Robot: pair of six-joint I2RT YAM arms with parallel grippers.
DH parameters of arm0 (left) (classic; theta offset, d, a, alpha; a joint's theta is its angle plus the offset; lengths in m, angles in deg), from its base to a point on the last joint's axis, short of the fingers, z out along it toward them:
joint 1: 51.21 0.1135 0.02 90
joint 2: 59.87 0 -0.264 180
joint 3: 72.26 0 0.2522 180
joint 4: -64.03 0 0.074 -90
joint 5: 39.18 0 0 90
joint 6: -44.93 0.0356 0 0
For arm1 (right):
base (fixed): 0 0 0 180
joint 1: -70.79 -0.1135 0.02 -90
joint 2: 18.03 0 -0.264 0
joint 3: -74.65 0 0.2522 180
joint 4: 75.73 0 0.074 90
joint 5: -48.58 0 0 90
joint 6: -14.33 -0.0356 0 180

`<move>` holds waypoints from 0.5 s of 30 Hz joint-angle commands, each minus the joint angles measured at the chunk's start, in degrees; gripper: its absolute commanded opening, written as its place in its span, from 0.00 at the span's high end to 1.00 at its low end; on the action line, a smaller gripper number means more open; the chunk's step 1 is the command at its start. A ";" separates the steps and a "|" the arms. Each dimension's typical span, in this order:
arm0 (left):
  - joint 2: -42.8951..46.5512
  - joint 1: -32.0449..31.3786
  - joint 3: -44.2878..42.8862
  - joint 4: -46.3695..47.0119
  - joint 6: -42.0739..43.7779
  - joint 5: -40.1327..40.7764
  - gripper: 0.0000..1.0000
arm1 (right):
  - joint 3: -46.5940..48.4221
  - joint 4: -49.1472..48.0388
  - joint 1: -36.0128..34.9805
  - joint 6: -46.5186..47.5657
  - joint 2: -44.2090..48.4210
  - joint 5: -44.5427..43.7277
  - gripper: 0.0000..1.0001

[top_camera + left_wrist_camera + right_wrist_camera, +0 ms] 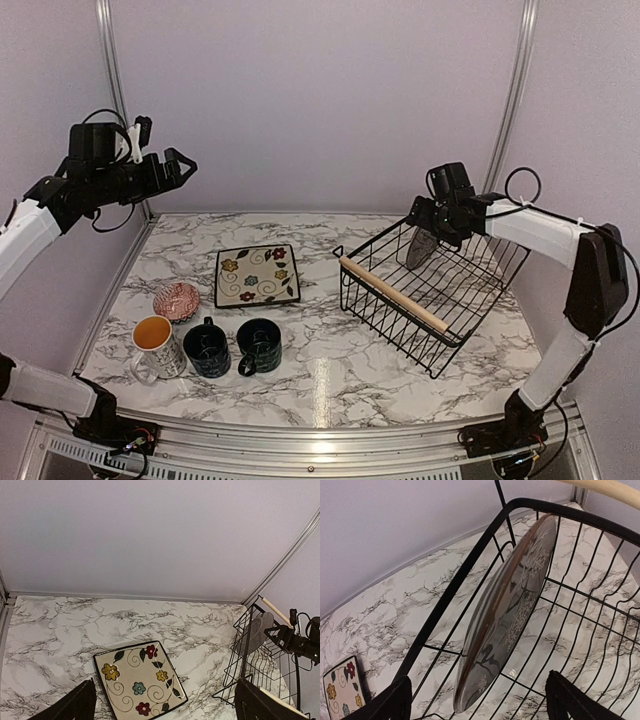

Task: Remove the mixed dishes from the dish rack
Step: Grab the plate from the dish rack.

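The dish rack [430, 290], black wire with a wooden bar handle, sits at the right. A grey round patterned plate [419, 250] stands on edge against its far-left wall, and fills the right wrist view [510, 615]. My right gripper [428, 228] hovers just above that plate, open, its fingers [385, 702] either side and apart from it. On the table at the left lie a square flowered plate [257, 275], a pinkish-red bowl [177, 300], a white mug with orange inside [155, 345] and two dark mugs [207, 347] [259, 345]. My left gripper [185, 165] is raised high at the left, open and empty.
The left wrist view shows the square plate [140, 685] below, with the rack [250, 670] and right arm [300, 642] at its right edge. Lilac walls and metal corner posts [512, 95] close the back. Bare marble lies between the dishes and the rack.
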 commanded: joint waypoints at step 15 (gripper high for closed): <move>1.48 0.23 11.16 5.07 2.35 1.11 0.01 | 7.22 1.22 -0.54 -3.85 -9.27 -9.25 0.50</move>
